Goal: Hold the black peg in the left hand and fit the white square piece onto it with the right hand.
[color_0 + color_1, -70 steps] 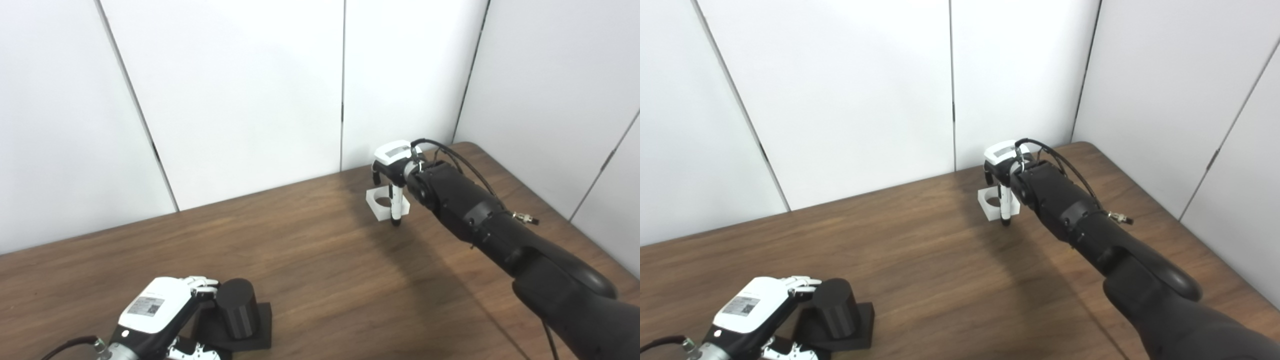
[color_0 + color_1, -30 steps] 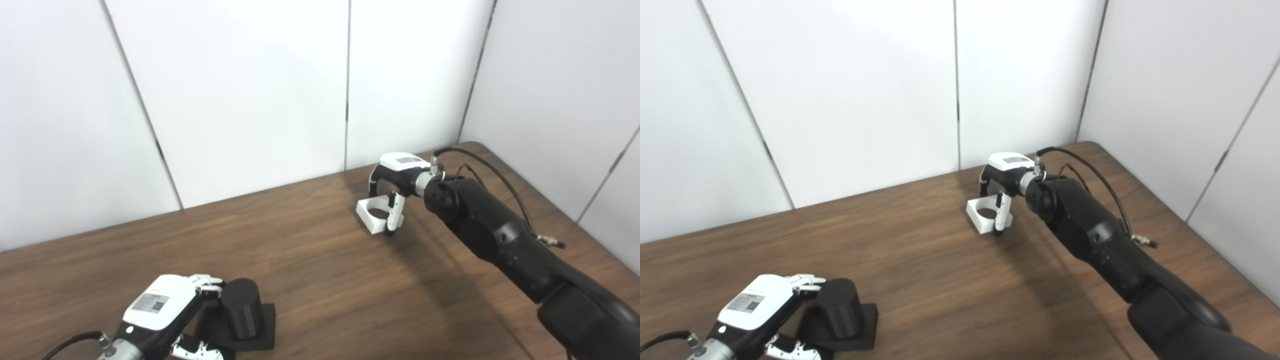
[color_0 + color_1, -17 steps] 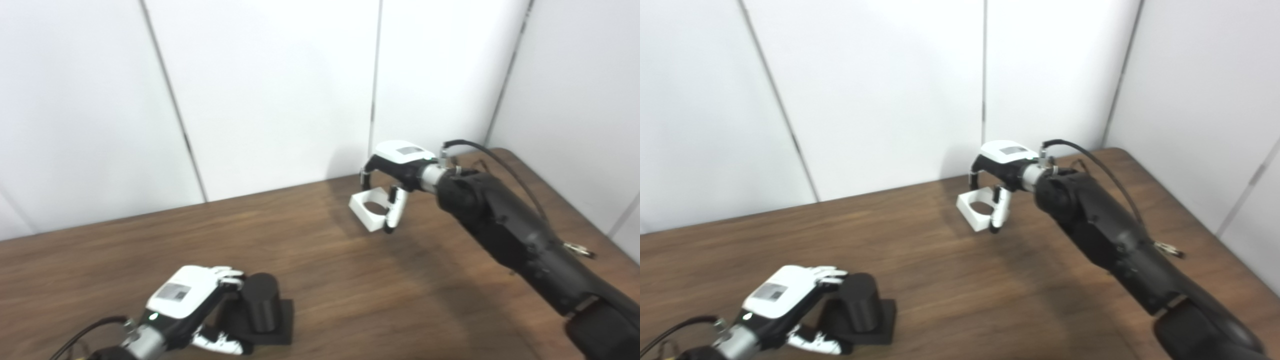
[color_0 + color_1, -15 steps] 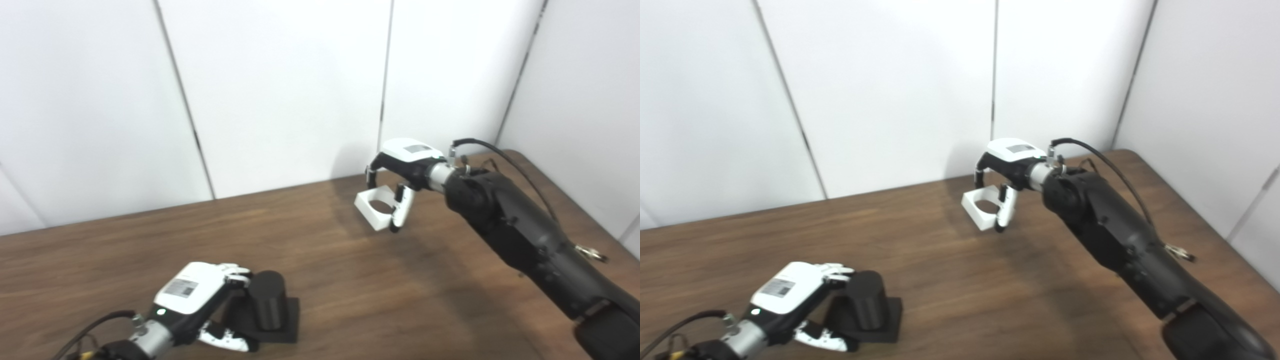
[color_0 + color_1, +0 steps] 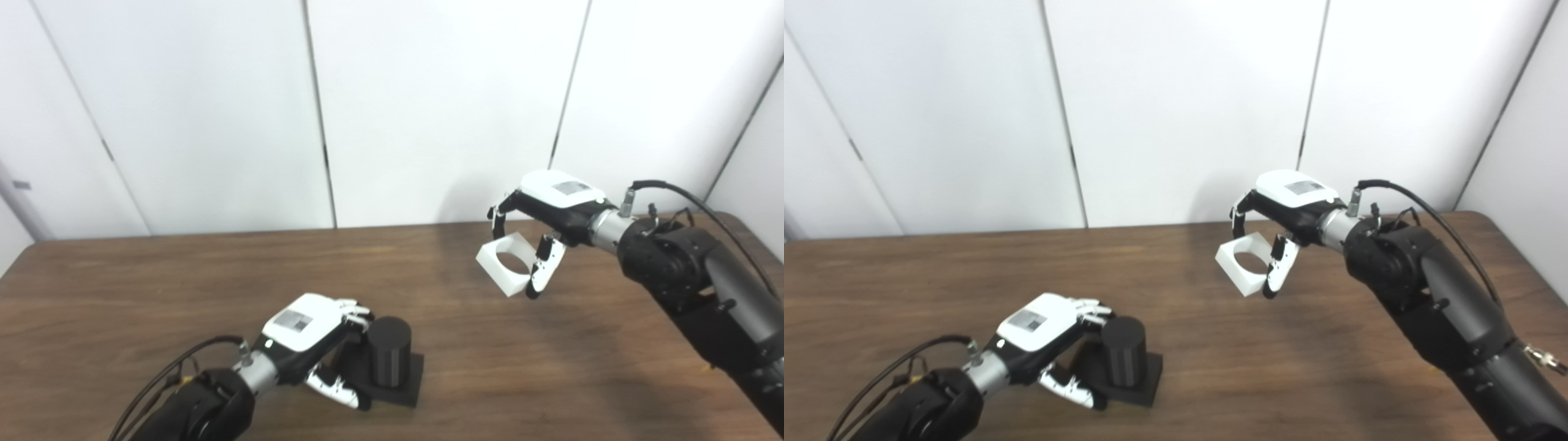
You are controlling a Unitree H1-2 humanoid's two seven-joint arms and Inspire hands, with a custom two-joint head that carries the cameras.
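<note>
already the white square piece [image 5: 507, 266] is off the surface [image 5: 184, 269]: a couple of seconds ago it sat flat on the wood at the far right with the right hand [image 5: 551, 211] closing over it, and now it hangs tilted in the air, pinched between that hand's fingers and thumb, its round hole facing up and toward the left. the whole picture has also swung round since then, so most of the apparent sideways shift is the head turning rather than things moving; the lift itself is real, as the piece's shadow now falls apart from it on the wood.

the left hand [image 5: 309, 334] stays curled against the black peg [image 5: 389, 351], fingertips touching the upright cylinder near its top and thumb lying along the square base. the peg stands on the surface near the front, well apart from the white piece; whether the hand truly grips it or only steadies it, i cannot tell.

so the pickup looks done, and what remains is carrying the piece across, levelling it, and lining its hole over the peg's top.
</note>
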